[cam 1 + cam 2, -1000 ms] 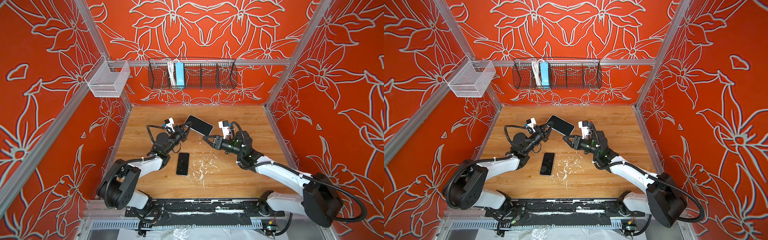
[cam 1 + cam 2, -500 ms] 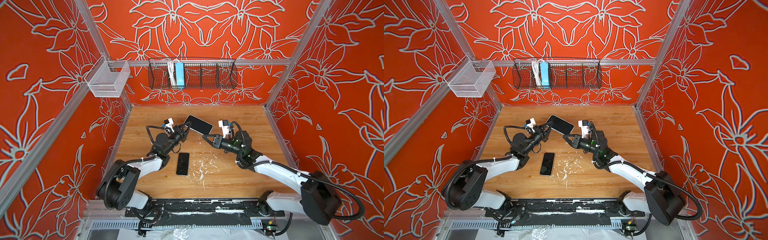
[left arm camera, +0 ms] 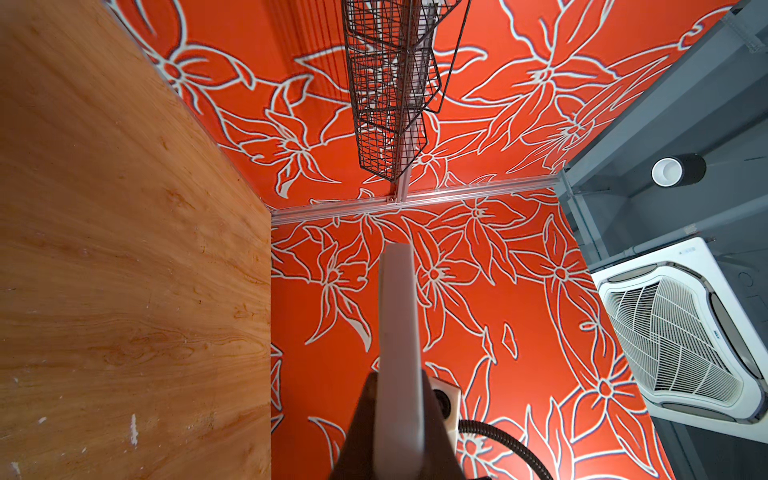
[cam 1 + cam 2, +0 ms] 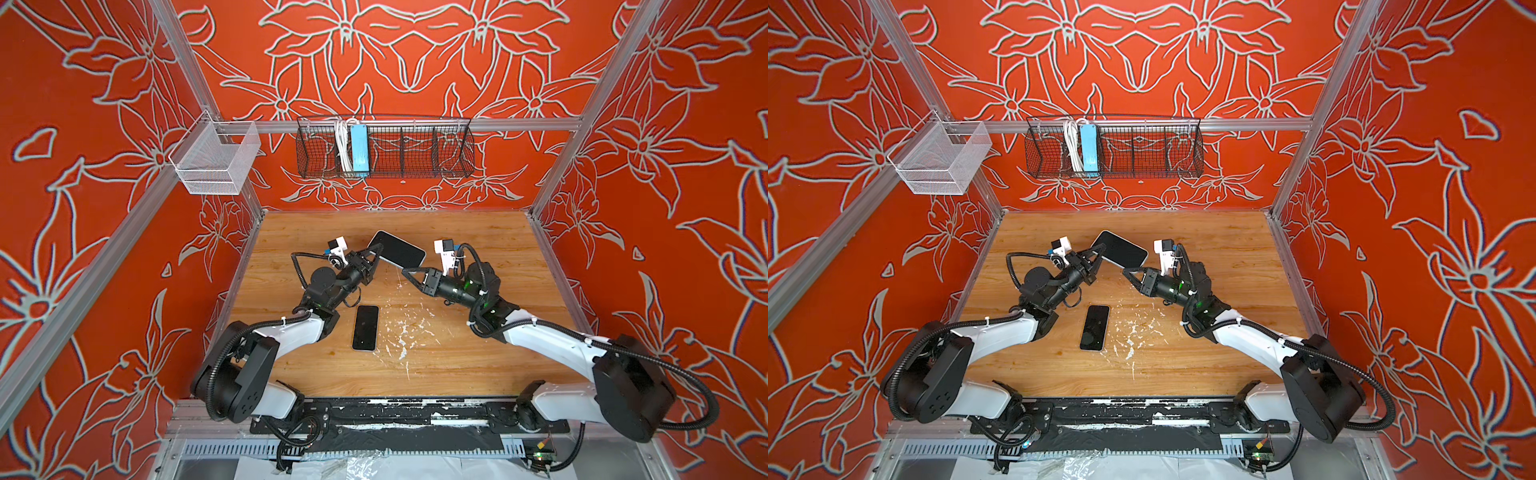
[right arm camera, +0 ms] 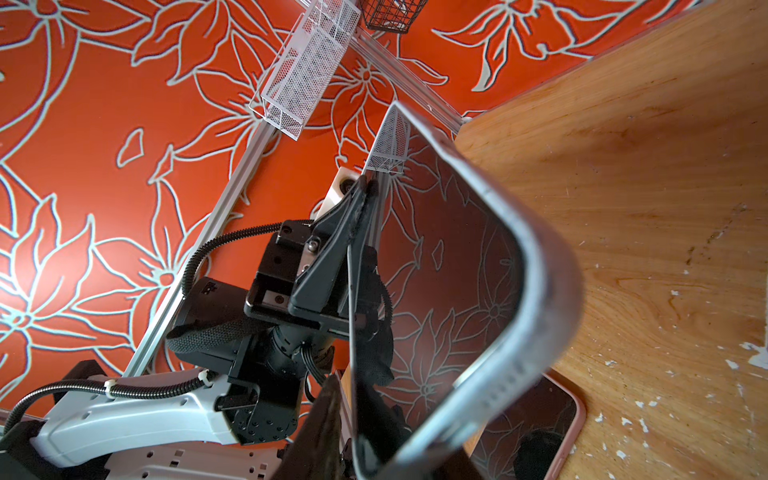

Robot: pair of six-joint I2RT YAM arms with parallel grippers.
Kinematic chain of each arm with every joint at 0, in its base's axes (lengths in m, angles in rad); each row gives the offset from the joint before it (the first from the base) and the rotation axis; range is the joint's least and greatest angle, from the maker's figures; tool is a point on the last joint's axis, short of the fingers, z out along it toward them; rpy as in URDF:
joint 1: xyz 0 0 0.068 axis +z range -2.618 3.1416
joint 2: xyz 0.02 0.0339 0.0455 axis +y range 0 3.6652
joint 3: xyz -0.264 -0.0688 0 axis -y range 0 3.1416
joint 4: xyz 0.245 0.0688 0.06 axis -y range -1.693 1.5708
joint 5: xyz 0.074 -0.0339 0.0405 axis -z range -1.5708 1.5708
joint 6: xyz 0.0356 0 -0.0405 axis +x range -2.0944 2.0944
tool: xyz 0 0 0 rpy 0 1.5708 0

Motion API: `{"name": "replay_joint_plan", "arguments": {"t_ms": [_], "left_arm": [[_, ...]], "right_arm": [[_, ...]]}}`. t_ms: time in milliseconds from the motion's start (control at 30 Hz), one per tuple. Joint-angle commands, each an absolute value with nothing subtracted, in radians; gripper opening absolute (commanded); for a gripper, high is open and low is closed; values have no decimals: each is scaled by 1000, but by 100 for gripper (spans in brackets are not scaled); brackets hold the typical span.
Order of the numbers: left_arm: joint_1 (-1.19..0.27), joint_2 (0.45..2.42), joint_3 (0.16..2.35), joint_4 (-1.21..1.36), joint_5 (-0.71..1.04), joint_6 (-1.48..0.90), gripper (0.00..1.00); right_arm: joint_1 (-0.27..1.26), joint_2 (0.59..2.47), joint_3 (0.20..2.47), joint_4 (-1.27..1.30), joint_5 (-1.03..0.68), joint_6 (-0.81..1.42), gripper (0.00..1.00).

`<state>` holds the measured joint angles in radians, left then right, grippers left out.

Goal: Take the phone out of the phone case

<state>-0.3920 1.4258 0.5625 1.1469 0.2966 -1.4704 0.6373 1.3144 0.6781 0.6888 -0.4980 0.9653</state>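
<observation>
Right jaws have narrowed; phone case (image 4: 398, 250) between them.

Orange walls (image 4: 415, 62), pale flower outlines; aluminium rails (image 4: 519, 124). Wooden tabletop (image 4: 478, 365), white flecks (image 4: 409, 328) below right fingers (image 4: 415, 277). On back wall, black wire basket (image 4: 415, 145), well beyond left fingers (image 4: 368, 259); white mesh basket (image 4: 216, 162) further leftward, about as high.
</observation>
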Motion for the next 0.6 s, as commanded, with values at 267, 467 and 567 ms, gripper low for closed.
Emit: {"name": "replay_joint_plan", "arguments": {"t_ms": [267, 467, 567], "left_arm": [[-397, 1399, 572, 1258, 298, -1502, 0], [-397, 1398, 568, 1254, 292, -1508, 0], [-397, 1396, 567, 1240, 287, -1518, 0]], "right_arm": [[684, 1323, 636, 853, -394, 999, 22], [695, 1322, 630, 862, -371, 991, 19], [703, 1319, 635, 841, -364, 972, 18]]}}
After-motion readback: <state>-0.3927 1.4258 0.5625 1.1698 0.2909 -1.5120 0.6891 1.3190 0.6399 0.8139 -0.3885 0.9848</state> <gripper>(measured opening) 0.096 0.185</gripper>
